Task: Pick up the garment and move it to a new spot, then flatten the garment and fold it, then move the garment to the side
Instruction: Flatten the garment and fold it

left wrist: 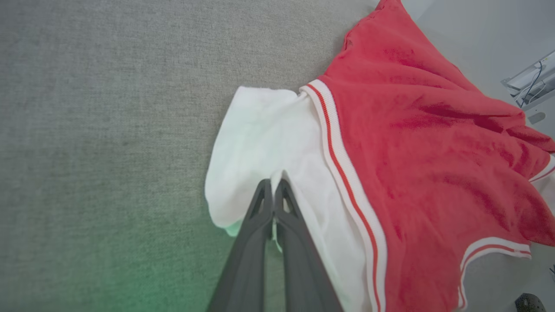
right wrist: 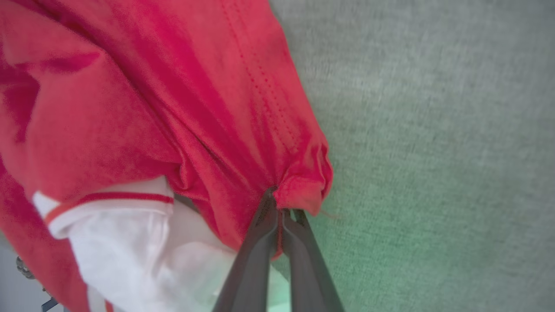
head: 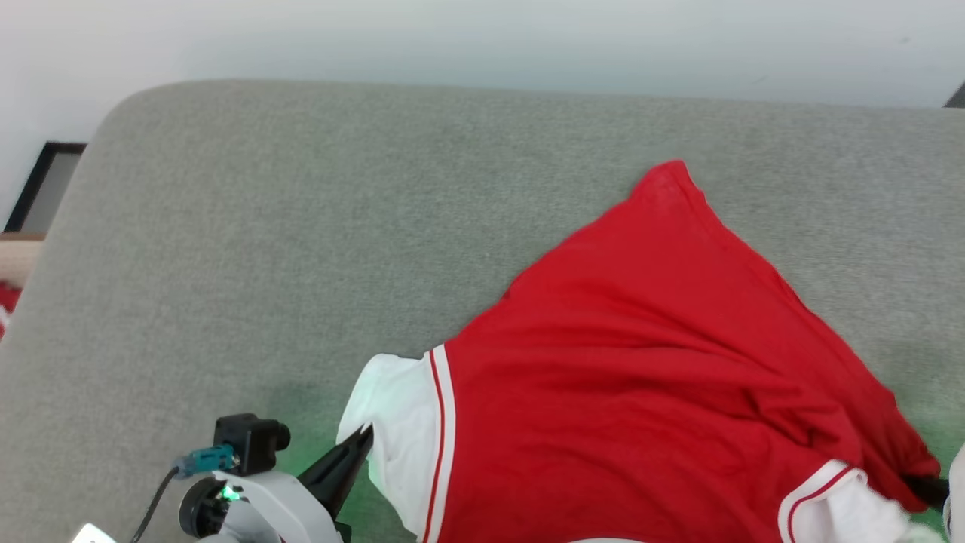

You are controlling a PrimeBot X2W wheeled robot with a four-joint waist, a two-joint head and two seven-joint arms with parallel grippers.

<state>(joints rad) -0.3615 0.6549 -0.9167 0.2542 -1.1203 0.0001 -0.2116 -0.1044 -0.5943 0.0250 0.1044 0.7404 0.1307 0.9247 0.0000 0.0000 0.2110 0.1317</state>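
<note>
The garment (head: 648, 362) is a red jersey with white sleeves and striped trim, lying plain red side up over the right half of a grey padded surface (head: 301, 226). My left gripper (head: 367, 434) is shut on the edge of its white sleeve (left wrist: 269, 143) at the lower left; in the left wrist view the gripper (left wrist: 274, 184) pinches that white cloth. My right gripper (right wrist: 277, 203) is shut on a bunched red corner of the garment (right wrist: 208, 108), with a second white sleeve (right wrist: 143, 251) hanging just left of its fingers. In the head view the right gripper (head: 931, 490) is a dark tip at the lower right.
The grey surface stretches open to the left and behind the garment. Its rounded far edge meets a pale wall (head: 482, 38). A dark-framed panel (head: 41, 185) stands at the far left, beyond the surface's edge.
</note>
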